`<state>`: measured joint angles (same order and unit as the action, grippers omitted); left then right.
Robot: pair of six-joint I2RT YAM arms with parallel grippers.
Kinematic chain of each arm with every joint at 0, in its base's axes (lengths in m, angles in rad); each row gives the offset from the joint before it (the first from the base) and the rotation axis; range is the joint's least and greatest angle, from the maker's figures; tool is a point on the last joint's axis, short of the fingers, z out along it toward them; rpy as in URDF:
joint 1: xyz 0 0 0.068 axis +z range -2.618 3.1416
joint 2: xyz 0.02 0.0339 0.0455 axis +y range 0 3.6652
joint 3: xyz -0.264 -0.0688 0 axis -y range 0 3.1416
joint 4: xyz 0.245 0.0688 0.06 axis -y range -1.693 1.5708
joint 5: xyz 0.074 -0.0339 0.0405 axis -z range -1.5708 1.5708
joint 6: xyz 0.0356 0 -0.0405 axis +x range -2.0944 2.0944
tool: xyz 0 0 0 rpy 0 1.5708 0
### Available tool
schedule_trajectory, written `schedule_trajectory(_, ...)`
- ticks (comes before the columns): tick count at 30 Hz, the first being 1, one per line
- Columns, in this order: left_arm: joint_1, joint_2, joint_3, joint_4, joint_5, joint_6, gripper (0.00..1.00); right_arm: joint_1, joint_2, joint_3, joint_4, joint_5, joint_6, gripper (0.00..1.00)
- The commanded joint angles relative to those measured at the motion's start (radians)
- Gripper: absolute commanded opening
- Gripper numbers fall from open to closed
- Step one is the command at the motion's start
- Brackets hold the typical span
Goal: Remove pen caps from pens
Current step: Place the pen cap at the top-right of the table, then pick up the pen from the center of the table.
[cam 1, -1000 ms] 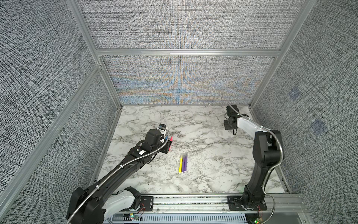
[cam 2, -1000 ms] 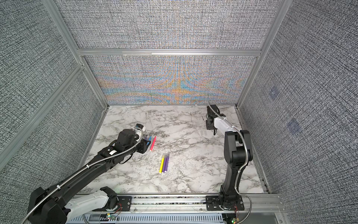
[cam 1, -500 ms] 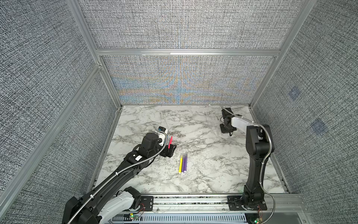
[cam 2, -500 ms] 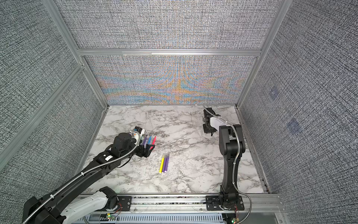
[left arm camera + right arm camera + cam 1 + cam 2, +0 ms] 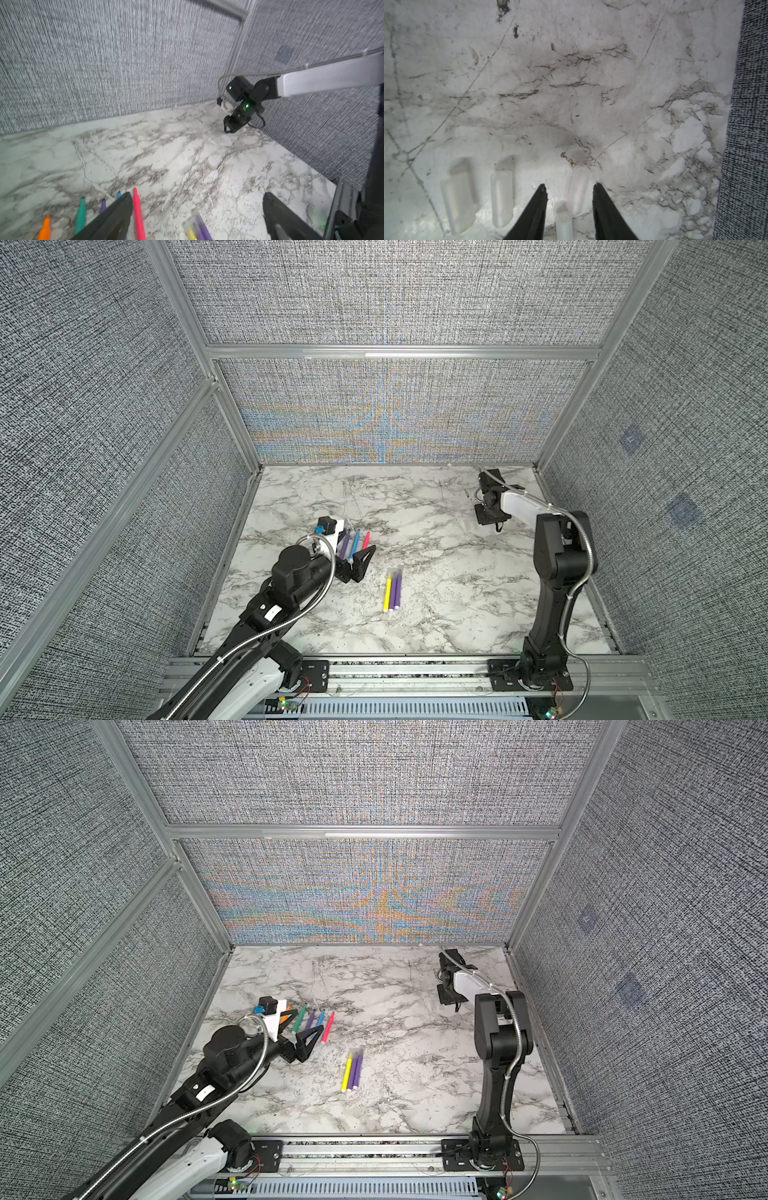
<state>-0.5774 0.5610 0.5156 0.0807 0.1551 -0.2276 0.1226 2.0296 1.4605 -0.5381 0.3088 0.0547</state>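
Progress past halfway — five pens (image 5: 309, 1020) bare-tipped at centre-left, three capped pens (image 5: 352, 1070) mid-frame left to do. Left tool (image 5: 196, 196) wide, empty, beside the bare row; right tool (image 5: 570, 186) parted around one loose cap (image 5: 578, 187) among pen caps (image 5: 502, 195) — upper right of bench (image 5: 395, 1011).

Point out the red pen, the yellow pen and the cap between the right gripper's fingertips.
red pen (image 5: 328, 1027): in a top view, middle of the barrel.
yellow pen (image 5: 347, 1074): in a top view, middle of the yellow barrel.
pen cap (image 5: 578, 190): right wrist view, middle of the clear tube.

Overhead stereo pair; two close wrist views
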Motion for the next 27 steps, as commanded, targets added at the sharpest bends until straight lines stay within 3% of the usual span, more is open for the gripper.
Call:
schedule_trajectory(1, 0.001, -0.087, -0.077, 0.286, 0.048, -0.084, 0.97, 0.005, -0.01, -0.003, 0.005, -0.015, -0.007, 0.43)
schedule_trajectory(4, 0.001, -0.178, -0.211, 0.557, 0.004, -0.118, 0.97, 0.024, -0.028, 0.0, 0.001, -0.01, -0.007, 0.43)
schedule_trajectory(8, 0.002, -0.2, -0.237, 0.634, 0.087, -0.05, 0.97, 0.053, -0.11, -0.032, 0.021, -0.027, -0.006, 0.44)
schedule_trajectory(10, 0.002, -0.178, -0.241, 0.667, 0.111, -0.101, 0.97, 0.062, -0.178, -0.072, 0.047, -0.068, 0.002, 0.44)
schedule_trajectory(13, 0.001, -0.126, -0.139, 0.405, 0.094, -0.072, 0.94, 0.079, -0.301, -0.145, 0.094, -0.141, 0.015, 0.44)
schedule_trajectory(15, 0.001, -0.062, -0.048, 0.165, 0.045, -0.057, 0.84, 0.104, -0.403, -0.207, 0.137, -0.198, 0.027, 0.44)
schedule_trajectory(19, -0.003, 0.046, 0.019, -0.108, -0.035, -0.101, 0.68, 0.157, -0.594, -0.337, 0.209, -0.261, 0.052, 0.44)
schedule_trajectory(21, -0.052, 0.089, 0.02, -0.192, -0.113, -0.104, 0.63, 0.182, -0.706, -0.418, 0.236, -0.246, 0.07, 0.44)
schedule_trajectory(24, -0.184, 0.159, 0.016, -0.267, -0.348, -0.129, 0.62, 0.194, -0.871, -0.514, 0.236, -0.203, 0.096, 0.44)
schedule_trajectory(27, -0.262, 0.261, 0.016, -0.32, -0.442, -0.162, 0.6, 0.198, -1.013, -0.56, 0.214, -0.177, 0.12, 0.45)
